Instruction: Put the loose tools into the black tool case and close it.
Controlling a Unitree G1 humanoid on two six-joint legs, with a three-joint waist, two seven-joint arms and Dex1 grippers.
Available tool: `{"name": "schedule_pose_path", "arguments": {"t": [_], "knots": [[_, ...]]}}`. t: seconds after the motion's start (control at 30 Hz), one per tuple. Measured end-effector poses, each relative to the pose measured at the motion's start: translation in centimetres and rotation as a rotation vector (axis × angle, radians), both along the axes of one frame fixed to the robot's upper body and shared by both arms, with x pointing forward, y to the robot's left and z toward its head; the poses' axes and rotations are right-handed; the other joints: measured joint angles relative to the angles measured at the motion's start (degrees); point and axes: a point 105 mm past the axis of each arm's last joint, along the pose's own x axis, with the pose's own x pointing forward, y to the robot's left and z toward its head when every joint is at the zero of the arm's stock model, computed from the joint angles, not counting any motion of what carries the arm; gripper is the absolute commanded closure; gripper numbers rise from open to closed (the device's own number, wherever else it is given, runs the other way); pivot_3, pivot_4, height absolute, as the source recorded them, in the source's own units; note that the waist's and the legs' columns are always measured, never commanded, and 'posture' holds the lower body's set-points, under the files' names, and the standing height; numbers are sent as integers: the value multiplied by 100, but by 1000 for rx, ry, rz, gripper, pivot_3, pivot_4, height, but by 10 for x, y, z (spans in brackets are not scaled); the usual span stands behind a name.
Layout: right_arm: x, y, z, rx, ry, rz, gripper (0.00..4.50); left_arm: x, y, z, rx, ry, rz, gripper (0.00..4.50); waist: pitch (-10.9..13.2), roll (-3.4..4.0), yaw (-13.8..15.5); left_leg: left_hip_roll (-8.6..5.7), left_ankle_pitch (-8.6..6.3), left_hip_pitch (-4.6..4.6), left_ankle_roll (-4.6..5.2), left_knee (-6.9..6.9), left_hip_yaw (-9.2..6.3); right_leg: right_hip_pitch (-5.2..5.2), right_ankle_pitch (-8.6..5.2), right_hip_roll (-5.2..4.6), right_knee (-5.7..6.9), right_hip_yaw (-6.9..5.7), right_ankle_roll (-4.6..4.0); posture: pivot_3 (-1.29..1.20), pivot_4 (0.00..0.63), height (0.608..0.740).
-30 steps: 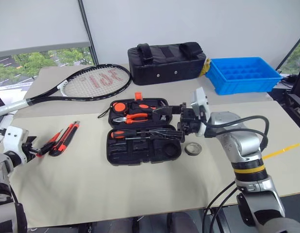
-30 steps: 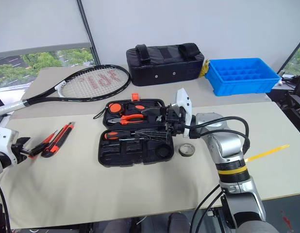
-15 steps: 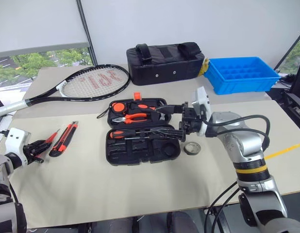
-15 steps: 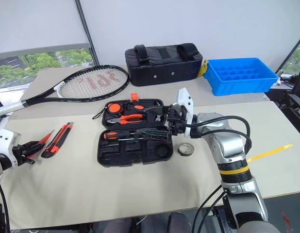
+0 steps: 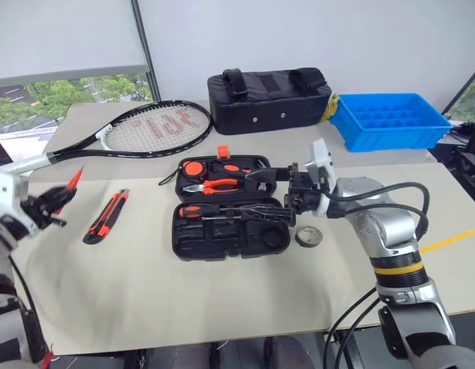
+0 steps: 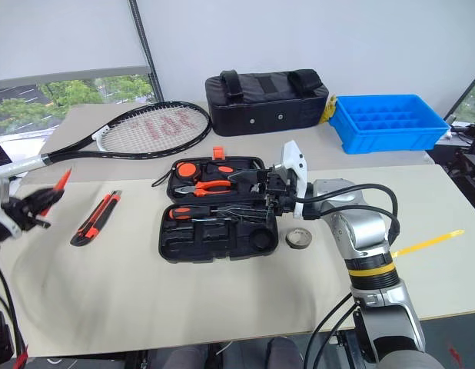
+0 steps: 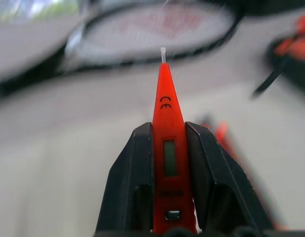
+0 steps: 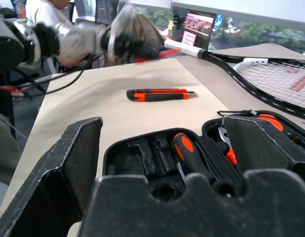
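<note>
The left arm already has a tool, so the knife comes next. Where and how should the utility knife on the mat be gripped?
Grip the utility knife across its narrow width near mid-body, coming from above. It lies flat on the mat, long and slim, with bare mat on both long sides for the end effector's fingers. Its ends offer less to hold.

The black tool case is matt moulded plastic. Behind it, the bag looks like soft black cloth, and beside that the blue tray is smooth glossy plastic. Left of the case, the utility knife looks plastic, on matt beige table covering.
</note>
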Motion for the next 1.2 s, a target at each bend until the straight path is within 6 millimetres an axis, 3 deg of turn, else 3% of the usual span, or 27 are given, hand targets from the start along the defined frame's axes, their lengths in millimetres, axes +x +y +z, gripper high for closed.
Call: {"name": "schedule_pose_path", "arguments": {"t": [0.07,0.13,0.27,0.33,0.47,0.7,1.2], "knots": [[1,-9,-3,-7,3,-26,0,4,-26,12,31,-25,-115,4004,0,0,-11,0,0,0,0,1,1,0,0,0,-1,1,1,0,150,740],[1,-18,-4,-18,-2,-44,0,5,-65,18,88,-18,-284,4004,0,-1,-22,2,1,-1,-1,1,3,-2,0,6,-3,1,0,0,150,740],[2,-36,-7,-44,-6,-97,0,-9,-137,9,305,39,-595,4004,0,1,-52,1,2,2,-3,0,8,-1,-1,14,-12,12,1,0,150,740],[2,-44,-10,-54,-9,-122,0,-17,-158,-7,408,89,-708,4004,1,1,-60,3,3,5,-4,0,13,-2,-1,20,-14,17,0,0,150,740],[-1,-53,-15,-68,-2,-148,0,-18,-182,-25,498,151,-820,4004,2,1,-24,8,5,4,-6,1,14,-2,-1,28,-14,22,0,0,150,740],[-10,-66,-28,-138,-16,-175,0,-23,-205,-47,561,213,-909,4004,2,0,-7,7,1,0,2,14,13,-1,-2,25,-14,29,2,0,150,740],[-12,-73,-28,-169,-56,-233,0,-21,-215,-68,592,209,-872,4004,3,0,13,8,-4,3,11,25,11,1,-2,25,-14,33,2,0,150,740]]}}
